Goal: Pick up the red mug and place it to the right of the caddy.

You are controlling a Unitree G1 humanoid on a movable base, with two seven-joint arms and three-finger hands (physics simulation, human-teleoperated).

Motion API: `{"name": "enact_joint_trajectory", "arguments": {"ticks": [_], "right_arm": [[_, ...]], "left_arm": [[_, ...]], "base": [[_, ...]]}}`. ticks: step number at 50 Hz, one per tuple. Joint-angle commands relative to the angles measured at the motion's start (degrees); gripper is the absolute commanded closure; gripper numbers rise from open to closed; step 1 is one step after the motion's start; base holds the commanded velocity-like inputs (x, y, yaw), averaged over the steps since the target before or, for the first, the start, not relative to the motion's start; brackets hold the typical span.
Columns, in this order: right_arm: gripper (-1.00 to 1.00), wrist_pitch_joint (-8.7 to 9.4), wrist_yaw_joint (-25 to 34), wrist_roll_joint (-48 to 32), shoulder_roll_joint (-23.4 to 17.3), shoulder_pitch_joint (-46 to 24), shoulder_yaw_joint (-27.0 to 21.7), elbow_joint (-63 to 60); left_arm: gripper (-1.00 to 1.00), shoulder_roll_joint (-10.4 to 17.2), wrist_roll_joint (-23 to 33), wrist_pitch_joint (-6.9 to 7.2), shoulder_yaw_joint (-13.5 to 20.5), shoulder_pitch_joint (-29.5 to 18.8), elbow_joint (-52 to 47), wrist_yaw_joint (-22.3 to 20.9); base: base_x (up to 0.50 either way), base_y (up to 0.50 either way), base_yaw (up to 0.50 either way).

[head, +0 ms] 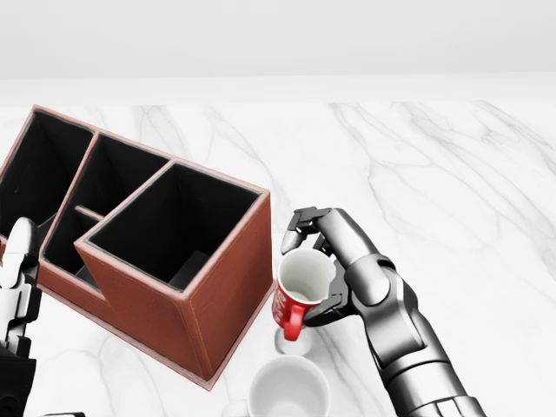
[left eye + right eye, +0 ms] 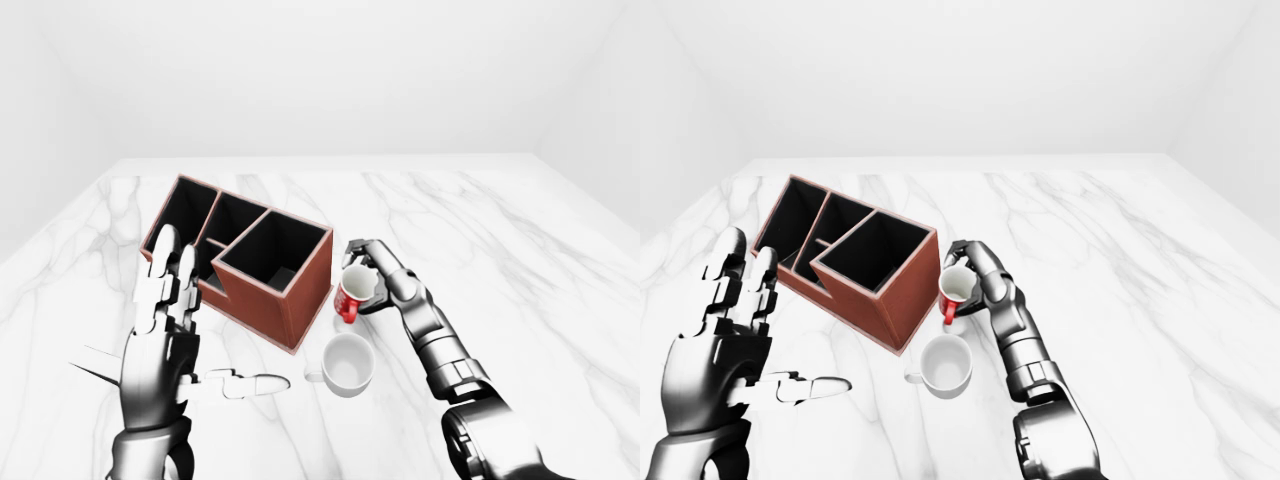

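Note:
The red mug (image 1: 294,306), white inside, hangs tilted just above the marble table (image 1: 452,174), right beside the caddy's right corner. My right hand (image 1: 323,252) is shut round its rim and body and holds it up. The caddy (image 1: 156,287) is a red-brown box with several black compartments, at the left in the head view. My left hand (image 2: 165,300) is open and empty, fingers spread, raised to the left of the caddy.
A white mug (image 1: 289,391) stands on the table just below the red mug, near the caddy's lower right corner. The marble top stretches away to the right and top of the views, with white walls beyond.

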Motion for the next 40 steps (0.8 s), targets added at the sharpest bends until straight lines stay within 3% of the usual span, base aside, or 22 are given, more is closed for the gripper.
{"name": "enact_joint_trajectory", "arguments": {"ticks": [1, 13, 27, 40], "right_arm": [[1.0, 0.0, -2.11, 1.91, 0.26, -0.01, -0.02, 1.39], [1.0, 0.0, -2.39, 2.11, -2.14, -1.17, -1.32, 3.73], [1.0, 0.0, -5.08, 1.59, -0.15, -2.54, -0.29, 7.36], [1.0, 0.0, -5.94, 2.32, -0.76, -3.85, -0.85, 11.26]], "left_arm": [[-1.0, -0.18, -0.16, 0.0, 0.43, -0.13, -0.16, -0.21], [-1.0, -0.2, 0.05, 0.0, 0.1, -0.07, 0.16, -0.12], [-1.0, -0.19, -0.38, 0.0, 0.44, 0.33, -0.41, -0.32], [-1.0, -0.33, -0.37, 0.0, 0.7, -0.05, 0.17, -0.57]], "base": [[0.0, 0.0, 0.0], [0.0, 0.0, 0.0], [0.0, 0.0, 0.0], [0.0, 0.0, 0.0]]}}
